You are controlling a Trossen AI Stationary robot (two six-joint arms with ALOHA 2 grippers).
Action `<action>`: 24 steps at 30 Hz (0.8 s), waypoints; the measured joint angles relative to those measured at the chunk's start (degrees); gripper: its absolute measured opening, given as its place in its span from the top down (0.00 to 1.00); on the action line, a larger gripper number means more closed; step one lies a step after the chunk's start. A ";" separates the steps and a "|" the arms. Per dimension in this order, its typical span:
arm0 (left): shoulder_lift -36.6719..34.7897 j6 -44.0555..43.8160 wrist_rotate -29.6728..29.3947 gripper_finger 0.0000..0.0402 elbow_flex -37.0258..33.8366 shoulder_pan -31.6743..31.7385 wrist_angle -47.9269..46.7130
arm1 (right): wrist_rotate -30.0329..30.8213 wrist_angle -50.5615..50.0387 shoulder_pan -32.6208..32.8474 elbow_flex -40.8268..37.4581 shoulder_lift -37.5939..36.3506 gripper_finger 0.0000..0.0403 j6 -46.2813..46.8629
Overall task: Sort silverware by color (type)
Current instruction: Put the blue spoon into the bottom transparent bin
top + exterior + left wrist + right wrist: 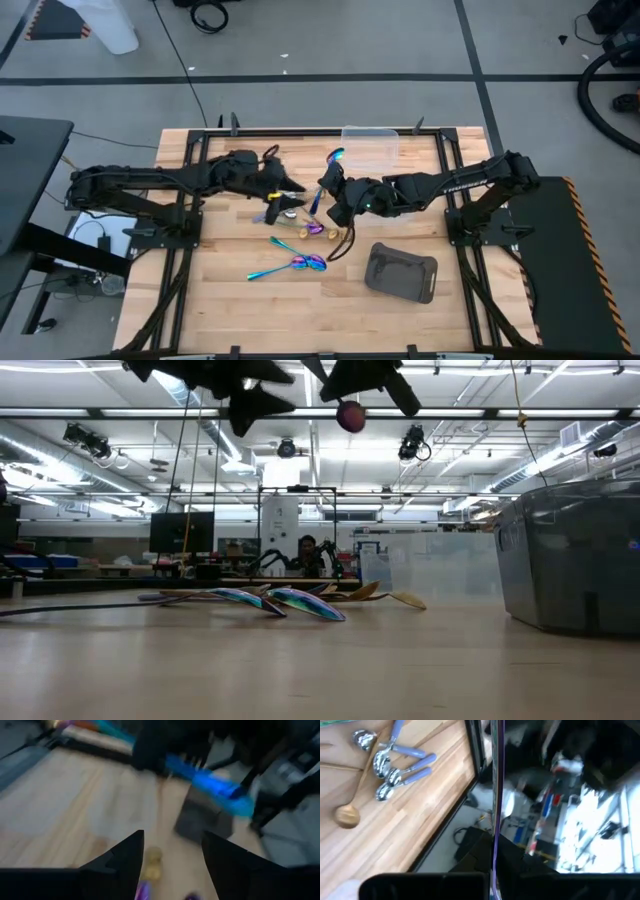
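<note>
- Right gripper (333,186): jaws clamped on iridescent spoon (334,157), lifted mid-table.
- Left gripper (281,197): jaws part open, nothing held; spoon apparently handed over.
- Next: spoon to be carried to clear plastic tub.

The desk (230,300) is made of light wooden planks and has a black frame around its edge. A clear plastic tub (371,148) stands near its far edge. A dark grey tray (402,272) lies on the right part, nearer to the front. In the low view a person (307,550) is seen far behind the desk, in a room with ceiling lamps.
</note>
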 joint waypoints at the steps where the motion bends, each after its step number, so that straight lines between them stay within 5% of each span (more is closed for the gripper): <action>1: -0.05 1.23 -1.26 0.48 0.02 -0.02 -0.82 | -0.03 -1.05 -0.41 0.00 0.00 0.95 1.63; 12: -0.37 6.05 -8.65 0.48 0.01 -0.01 -15.82 | -3.82 -15.86 -7.11 0.00 -0.04 0.95 23.63; 24: -0.34 3.42 -8.69 0.48 0.03 -0.01 -12.18 | -21.98 -30.26 -15.43 0.00 -0.04 0.95 44.60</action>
